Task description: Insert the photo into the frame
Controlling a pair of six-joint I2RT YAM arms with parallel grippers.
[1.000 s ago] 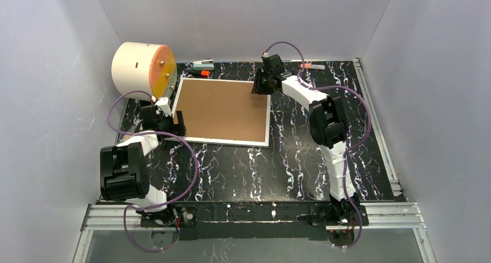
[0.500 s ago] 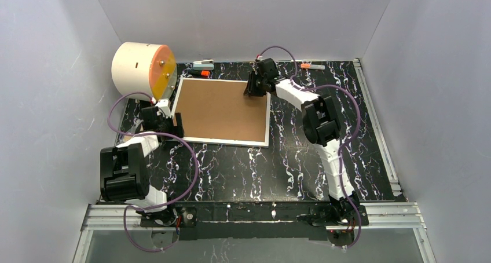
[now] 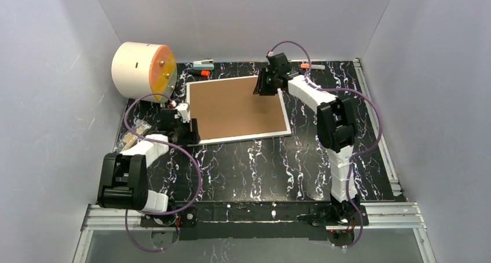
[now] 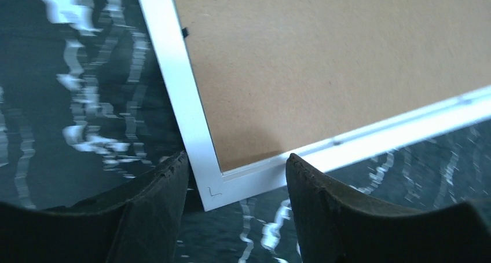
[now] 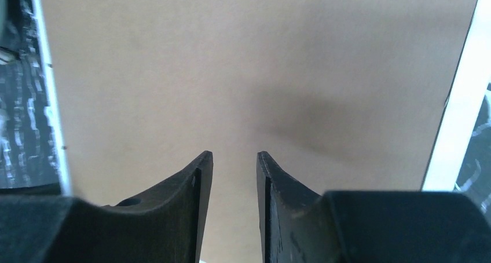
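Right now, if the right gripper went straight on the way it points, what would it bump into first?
Probably the brown board back of the frame. The right gripper points down at it, and nothing shows in between. I can't tell how near it is; it may be touching the board.

frame: large, rectangular, thin white edge. Lies flat and face down on the black marbled surface, brown board back up. Sits in the far half, roughly centred left to right. Skewed to the surface's edges: far edge runs away toward the right, near edge comes closer toward the left. Board is plain and unmarked, seated inside the white border. One small black tab on the left inner edge near the near-left corner. Fine mitre line on that corner.
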